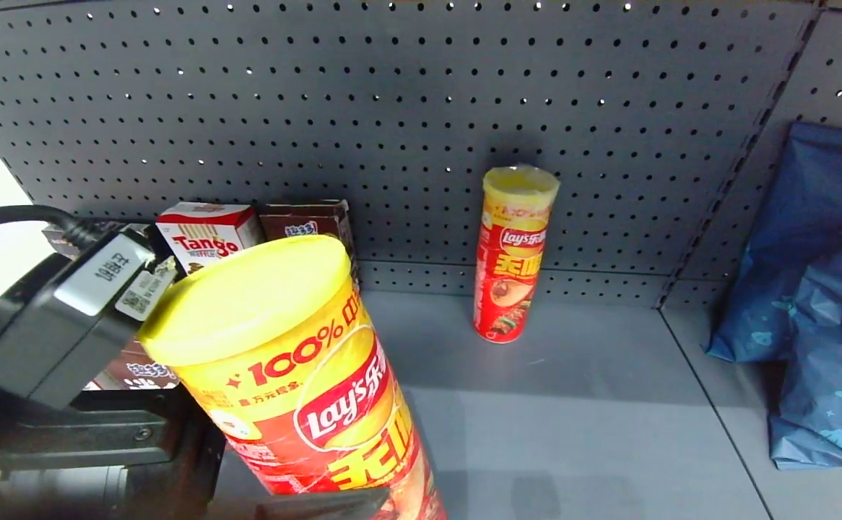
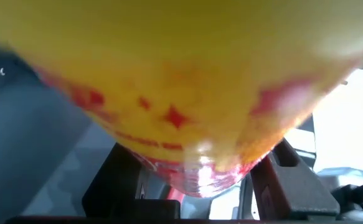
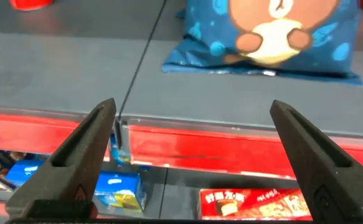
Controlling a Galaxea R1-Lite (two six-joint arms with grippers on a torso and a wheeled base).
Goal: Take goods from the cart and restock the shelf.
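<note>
Left tool (image 2: 200,186): clamped on the lower body of a chips can (image 1: 298,375), held tilted over the shelf (image 1: 573,404) front. Second chips can (image 1: 511,253): upright near the pegboard (image 1: 392,108), well apart. Right tool (image 3: 193,155): fingers wide apart, empty.

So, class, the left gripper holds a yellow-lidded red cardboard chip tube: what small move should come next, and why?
Probably carry the yellow-lidded red cardboard chip tube forward over the grey metal shelf and towards the matching tube standing by the perforated back panel. The left gripper is shut on it, and bare shelf lies beside that tube.
</note>
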